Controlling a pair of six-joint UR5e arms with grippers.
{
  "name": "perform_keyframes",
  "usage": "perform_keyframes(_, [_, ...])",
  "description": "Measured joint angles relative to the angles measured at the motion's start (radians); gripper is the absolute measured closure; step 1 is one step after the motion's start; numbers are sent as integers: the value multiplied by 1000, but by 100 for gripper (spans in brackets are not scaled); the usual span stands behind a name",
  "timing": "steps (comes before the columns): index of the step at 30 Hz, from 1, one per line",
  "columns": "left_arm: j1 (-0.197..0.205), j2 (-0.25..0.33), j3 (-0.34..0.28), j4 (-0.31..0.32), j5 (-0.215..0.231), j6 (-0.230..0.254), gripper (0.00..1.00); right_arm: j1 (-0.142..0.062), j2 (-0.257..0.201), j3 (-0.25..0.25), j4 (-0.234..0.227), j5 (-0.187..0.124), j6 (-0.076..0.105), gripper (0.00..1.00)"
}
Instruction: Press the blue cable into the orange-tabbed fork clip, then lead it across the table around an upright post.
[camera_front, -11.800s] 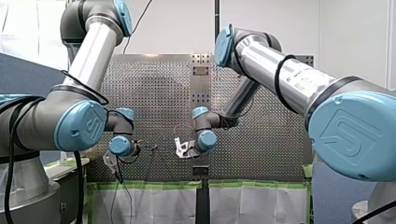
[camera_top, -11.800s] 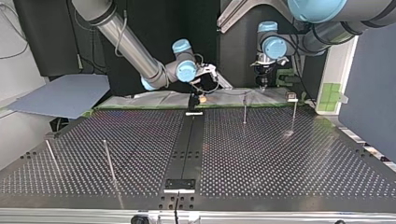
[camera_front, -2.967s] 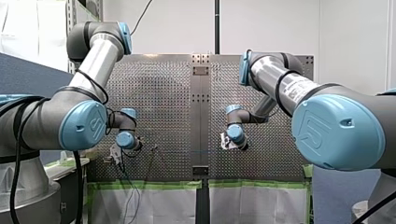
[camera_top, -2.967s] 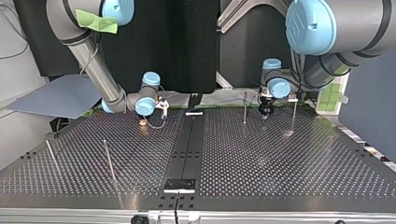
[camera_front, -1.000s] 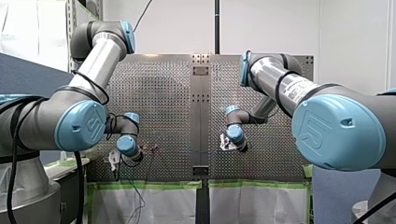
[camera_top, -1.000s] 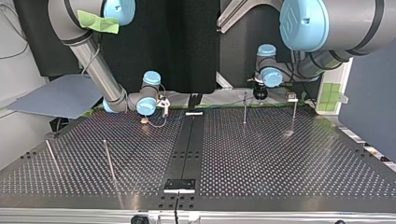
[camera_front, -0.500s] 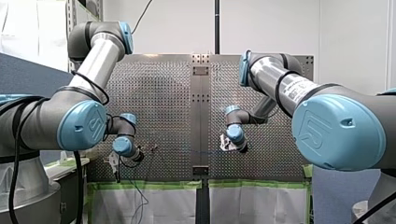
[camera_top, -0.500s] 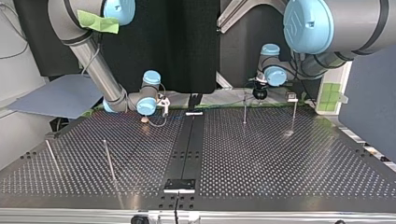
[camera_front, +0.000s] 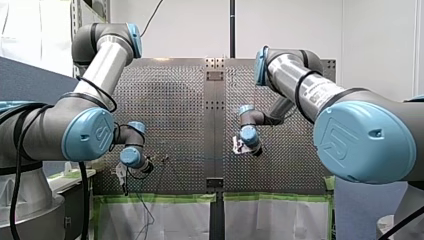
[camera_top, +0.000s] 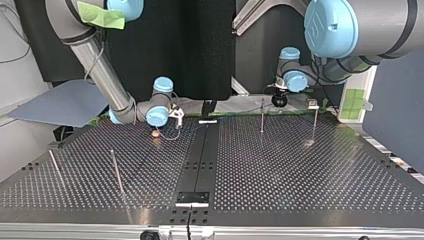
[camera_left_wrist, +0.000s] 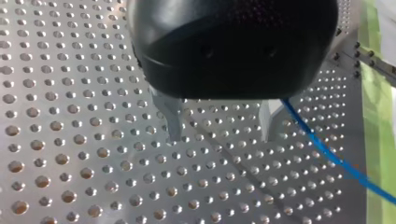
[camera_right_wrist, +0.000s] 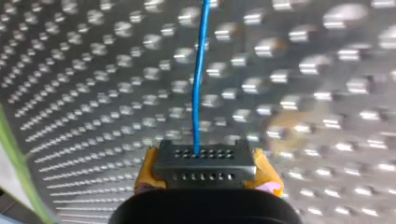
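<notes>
You see the right gripper (camera_right_wrist: 205, 161) has moved slightly further out across the table (camera_top: 300, 165), its yellow pads (camera_right_wrist: 144, 175) pinching the blue cable (camera_right_wrist: 201, 70), which runs straight ahead of them. The left gripper (camera_left_wrist: 218, 135) has its fingers spread and empty, and the cable passes just beside one, outside the gap. The fork clip I cannot find; perhaps the leading has begun.
</notes>
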Motion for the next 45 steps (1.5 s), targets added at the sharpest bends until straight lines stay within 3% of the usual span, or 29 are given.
perform_keyframes(15, [0,0,0,10,-21,0,18,45,-130,56,13,31,-14,100])
perform_keyframes(21, [1,0,0,20,-46,0,18,73,-186,107,12,69,-16,100])
perform_keyframes(25, [3,0,0,28,-53,-2,18,105,-222,142,9,96,-17,100])
perform_keyframes(31, [4,0,0,31,-54,-3,18,130,-277,157,5,102,-19,100])
perform_keyframes(45, [3,0,0,32,-53,-5,18,109,-390,114,9,61,-105,100])
